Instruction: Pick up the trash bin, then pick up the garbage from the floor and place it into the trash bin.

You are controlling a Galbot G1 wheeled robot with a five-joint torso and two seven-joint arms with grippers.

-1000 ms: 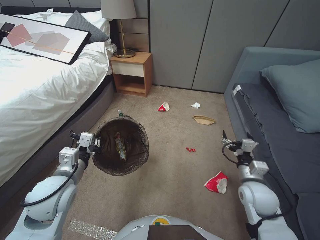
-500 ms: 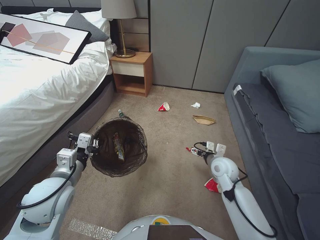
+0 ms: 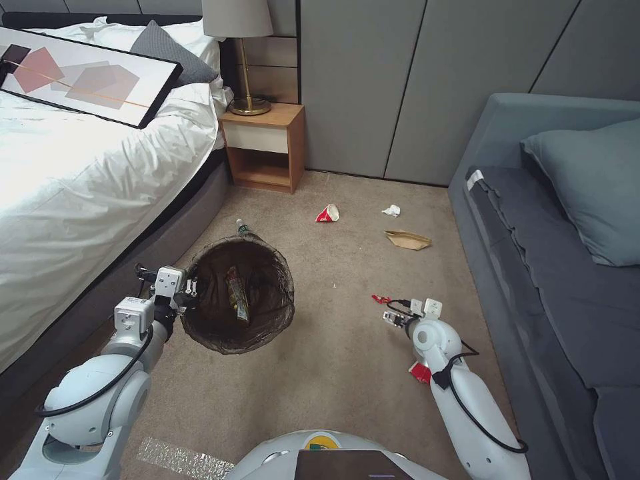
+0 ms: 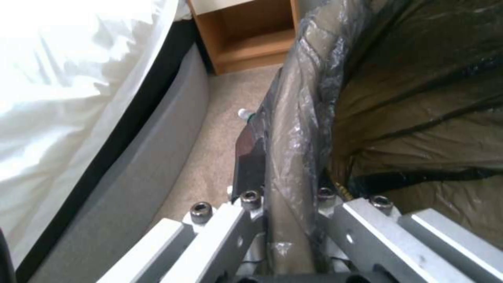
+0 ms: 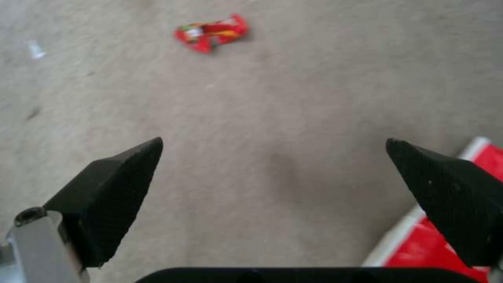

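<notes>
We log bed, sofa, carpet floor. Left gripper clamps bin rim, bin raised. Right gripper, spread wide, hangs between red scrap and wrapper.

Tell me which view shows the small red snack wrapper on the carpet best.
The right wrist view: the small red snack wrapper lies unobstructed on the beige carpet, beyond the open right gripper, its print visible. The head view shows it as a small red scrap beside that gripper.
</notes>
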